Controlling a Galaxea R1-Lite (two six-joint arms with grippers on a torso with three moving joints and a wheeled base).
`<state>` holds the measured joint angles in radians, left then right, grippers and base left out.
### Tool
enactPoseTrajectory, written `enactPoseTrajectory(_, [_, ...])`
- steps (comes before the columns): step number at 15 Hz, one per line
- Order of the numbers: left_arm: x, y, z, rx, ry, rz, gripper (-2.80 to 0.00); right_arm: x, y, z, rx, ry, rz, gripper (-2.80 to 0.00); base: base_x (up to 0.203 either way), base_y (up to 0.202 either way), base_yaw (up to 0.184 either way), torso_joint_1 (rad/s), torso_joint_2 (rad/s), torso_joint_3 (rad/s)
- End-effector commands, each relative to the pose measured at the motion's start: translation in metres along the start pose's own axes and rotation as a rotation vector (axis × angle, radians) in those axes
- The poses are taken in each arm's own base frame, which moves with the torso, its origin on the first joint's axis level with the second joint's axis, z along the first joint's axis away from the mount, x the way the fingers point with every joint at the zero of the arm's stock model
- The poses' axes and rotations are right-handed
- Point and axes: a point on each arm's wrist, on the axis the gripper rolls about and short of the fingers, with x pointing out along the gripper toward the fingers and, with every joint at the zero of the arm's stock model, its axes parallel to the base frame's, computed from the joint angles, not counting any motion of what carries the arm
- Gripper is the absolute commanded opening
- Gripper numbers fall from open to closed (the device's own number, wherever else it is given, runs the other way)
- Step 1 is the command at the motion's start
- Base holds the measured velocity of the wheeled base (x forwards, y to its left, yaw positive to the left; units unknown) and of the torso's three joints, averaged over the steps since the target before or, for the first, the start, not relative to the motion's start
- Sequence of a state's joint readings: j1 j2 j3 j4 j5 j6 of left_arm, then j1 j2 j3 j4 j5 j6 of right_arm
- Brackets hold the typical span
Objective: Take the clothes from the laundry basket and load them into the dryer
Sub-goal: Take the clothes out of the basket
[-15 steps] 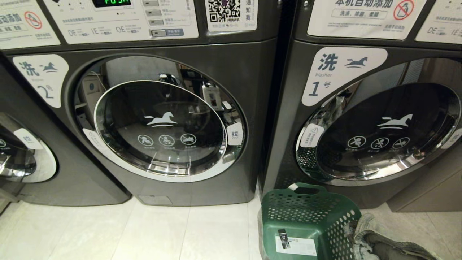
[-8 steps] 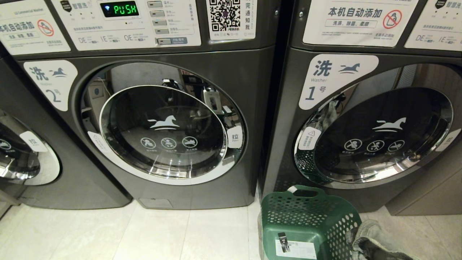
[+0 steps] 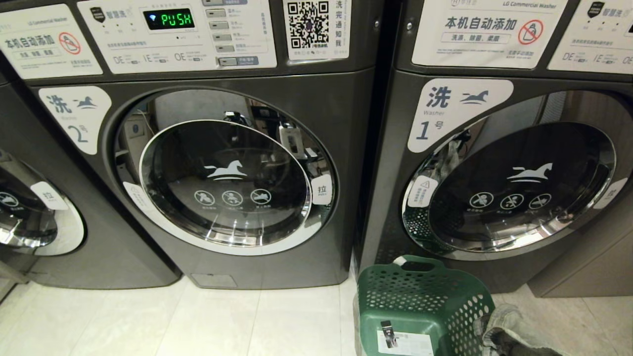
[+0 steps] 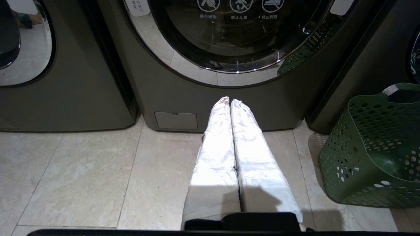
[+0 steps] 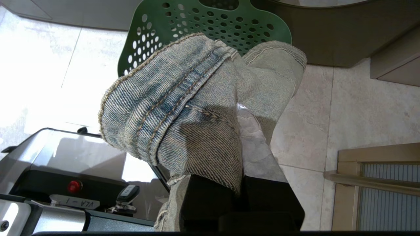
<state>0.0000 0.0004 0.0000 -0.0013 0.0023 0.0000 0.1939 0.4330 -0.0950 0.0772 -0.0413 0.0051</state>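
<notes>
The green laundry basket [image 3: 420,306] stands on the floor tiles in front of machine 1, also seen in the left wrist view [image 4: 377,147] and right wrist view [image 5: 210,23]. My right gripper [image 5: 237,111] is shut on a piece of faded denim clothes [image 5: 183,98], held just right of the basket [image 3: 504,331]. My left gripper [image 4: 230,101] is shut and empty, low over the floor, pointing at the base of machine 2. Both round doors, machine 2 [image 3: 225,183] and machine 1 [image 3: 519,193], are shut. Which one is the dryer I cannot tell.
A third machine [image 3: 29,212] stands at the far left. My own base with a red button [image 5: 74,186] lies under the held denim. A wooden frame [image 5: 377,183] stands to the right of machine 1. Pale floor tiles [image 3: 198,321] stretch before machine 2.
The head view has tilted upward, so the whole scene sits lower and the control panels show more. The denim has shifted slightly left, towards the basket.
</notes>
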Motion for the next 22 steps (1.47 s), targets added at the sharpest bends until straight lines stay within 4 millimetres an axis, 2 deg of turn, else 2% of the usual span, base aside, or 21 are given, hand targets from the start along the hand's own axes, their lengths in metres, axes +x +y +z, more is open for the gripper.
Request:
enactPoseTrajectory(1, [0.0,0.0,0.0,0.0,-0.001,0.001,-2.8,0.002,0.0,-0.003,0.0,0.014,-0.001,-2.8,0.0,0.0,0.0,0.002,0.01,0.17])
enactPoseTrajectory(8, [0.0,0.0,0.0,0.0,-0.001,-0.001,-2.8,0.004,0.0,-0.01,-0.001,0.033,-0.014,-2.8,0.0,0.0,0.0,0.002,0.0,0.196])
enactPoseTrajectory(11, [0.0,0.0,0.0,0.0,-0.001,0.001,-2.8,0.002,0.002,-0.005,-0.022,0.014,0.096,-2.8,0.0,0.0,0.0,0.002,0.0,0.172])
enactPoseTrajectory(14, [0.0,0.0,0.0,0.0,-0.001,0.001,-2.8,0.003,0.002,-0.01,-0.053,0.067,0.105,-2.8,0.0,0.0,0.0,0.002,0.0,0.047])
enactPoseTrajectory(16, [0.0,0.0,0.0,0.0,-0.001,0.001,-2.8,0.003,0.001,-0.017,-0.063,0.074,0.055,-2.8,0.0,0.0,0.0,0.0,0.0,0.0])
enactPoseTrajectory(20, [0.0,0.0,0.0,0.0,-0.001,0.001,-2.8,0.005,0.0,-0.017,0.005,0.11,-0.093,-2.8,0.0,0.0,0.0,0.0,0.0,0.0])
enactPoseTrajectory(22, [0.0,0.0,0.0,0.0,-0.001,0.001,-2.8,0.001,0.0,-0.018,0.022,0.061,-0.138,-2.8,0.0,0.0,0.0,0.0,0.0,0.0])
